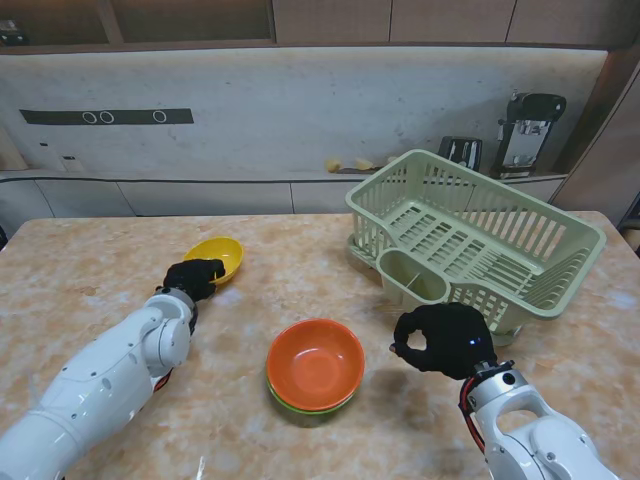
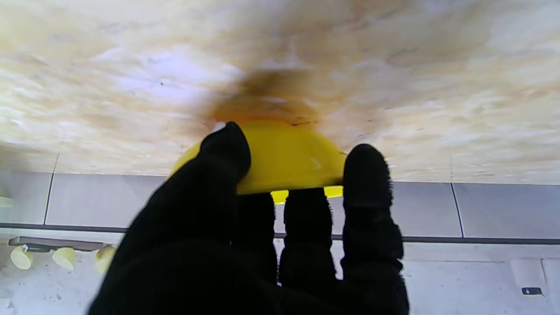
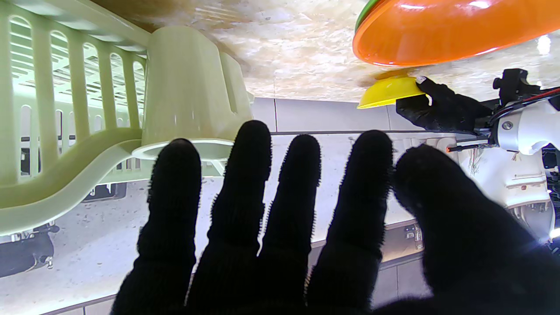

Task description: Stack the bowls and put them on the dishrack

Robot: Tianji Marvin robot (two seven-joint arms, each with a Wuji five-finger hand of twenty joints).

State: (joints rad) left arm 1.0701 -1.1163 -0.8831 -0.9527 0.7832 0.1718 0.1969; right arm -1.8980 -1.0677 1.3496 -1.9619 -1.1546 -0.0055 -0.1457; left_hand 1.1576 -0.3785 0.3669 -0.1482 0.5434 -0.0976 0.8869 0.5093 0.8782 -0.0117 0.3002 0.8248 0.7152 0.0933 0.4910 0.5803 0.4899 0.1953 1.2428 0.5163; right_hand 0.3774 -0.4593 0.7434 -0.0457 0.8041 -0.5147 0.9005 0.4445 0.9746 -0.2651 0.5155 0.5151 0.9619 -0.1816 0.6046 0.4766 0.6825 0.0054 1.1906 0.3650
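Note:
A yellow bowl (image 1: 220, 257) is tilted at the left of the table, with my left hand (image 1: 192, 278) closing on its near rim. The left wrist view shows the yellow bowl (image 2: 284, 157) between thumb and fingers (image 2: 365, 175). An orange bowl (image 1: 315, 362) sits nested on a green bowl (image 1: 300, 408) in the middle, near me. My right hand (image 1: 443, 340) hovers partly open to the right of that stack, fingers (image 3: 238, 175) curled and holding nothing. The pale green dishrack (image 1: 478, 236) stands at the far right. In the right wrist view the orange bowl (image 3: 437, 35) and the yellow bowl (image 3: 387, 92) both show.
The dishrack's cutlery cup (image 1: 412, 275) faces my right hand and fills part of the right wrist view as a cutlery cup (image 3: 188, 87). A coffee machine (image 1: 528, 130) and a toaster (image 1: 460, 152) stand on the counter behind the marble table (image 1: 100, 260).

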